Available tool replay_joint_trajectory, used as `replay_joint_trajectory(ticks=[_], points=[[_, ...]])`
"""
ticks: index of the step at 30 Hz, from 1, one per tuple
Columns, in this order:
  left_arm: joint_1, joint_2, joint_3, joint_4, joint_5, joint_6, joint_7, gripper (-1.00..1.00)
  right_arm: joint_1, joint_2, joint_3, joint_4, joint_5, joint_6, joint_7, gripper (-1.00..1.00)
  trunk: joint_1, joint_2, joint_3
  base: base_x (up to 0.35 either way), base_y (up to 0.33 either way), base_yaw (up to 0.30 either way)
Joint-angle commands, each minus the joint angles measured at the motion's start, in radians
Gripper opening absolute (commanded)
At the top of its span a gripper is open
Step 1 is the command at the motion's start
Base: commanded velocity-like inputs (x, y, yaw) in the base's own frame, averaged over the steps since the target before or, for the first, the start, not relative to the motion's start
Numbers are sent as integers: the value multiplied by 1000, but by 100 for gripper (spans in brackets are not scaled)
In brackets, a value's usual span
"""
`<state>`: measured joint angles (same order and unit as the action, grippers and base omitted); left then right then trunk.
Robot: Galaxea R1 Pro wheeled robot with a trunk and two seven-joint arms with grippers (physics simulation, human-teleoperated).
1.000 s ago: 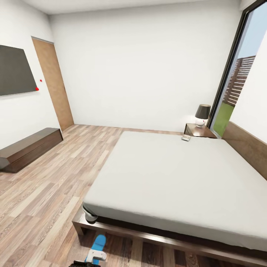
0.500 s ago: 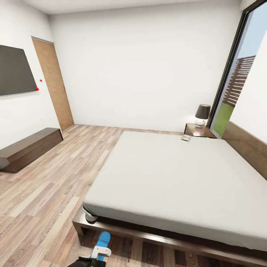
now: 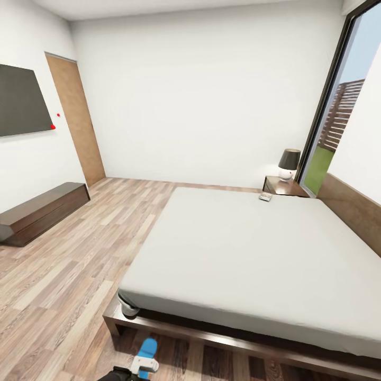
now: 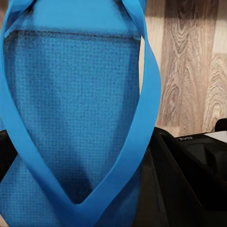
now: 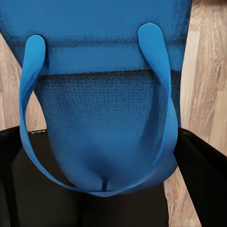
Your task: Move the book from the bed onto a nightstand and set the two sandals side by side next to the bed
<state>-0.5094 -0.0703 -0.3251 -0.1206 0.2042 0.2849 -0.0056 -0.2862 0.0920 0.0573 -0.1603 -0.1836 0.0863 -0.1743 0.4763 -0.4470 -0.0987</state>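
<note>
The bed (image 3: 238,254) spreads across the middle of the head view, and the book (image 3: 265,197) lies small at its far corner, beside the nightstand (image 3: 278,187). At the bottom edge, in front of the bed's foot, a blue sandal (image 3: 148,347) sticks up from my left gripper (image 3: 144,365), which is shut on it. The left wrist view has that sandal (image 4: 71,104) close up against a black finger (image 4: 189,175). My right gripper (image 5: 106,189) is shut on the other blue sandal (image 5: 104,109), its straps looping toward the camera above the plank floor.
A lamp (image 3: 289,163) stands on the nightstand. A long dark cabinet (image 3: 42,211) sits by the left wall under a wall screen (image 3: 18,100), with a brown door (image 3: 76,121) beyond. A tall window (image 3: 338,121) is at the right. Wood floor (image 3: 79,264) lies left of the bed.
The sandal in my left gripper has shifted slightly right and then a little lower at the bottom of the head view. The room has not changed.
</note>
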Motion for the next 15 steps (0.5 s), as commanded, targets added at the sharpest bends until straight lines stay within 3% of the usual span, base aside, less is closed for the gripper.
replay_joint_trajectory(ticks=[1, 15], points=[[-1, 1, -8, -1, 7, 7, -2, -100, -1, 0, 6, -5, -8, 6, -6, -100, 1, -2, -2, 0, 0, 0], [3, 1, -18, 1, 6, 13, -2, -100, -10, 1, 14, -15, -5, -8, 1, -100, 1, -2, -2, 0, 0, 0]])
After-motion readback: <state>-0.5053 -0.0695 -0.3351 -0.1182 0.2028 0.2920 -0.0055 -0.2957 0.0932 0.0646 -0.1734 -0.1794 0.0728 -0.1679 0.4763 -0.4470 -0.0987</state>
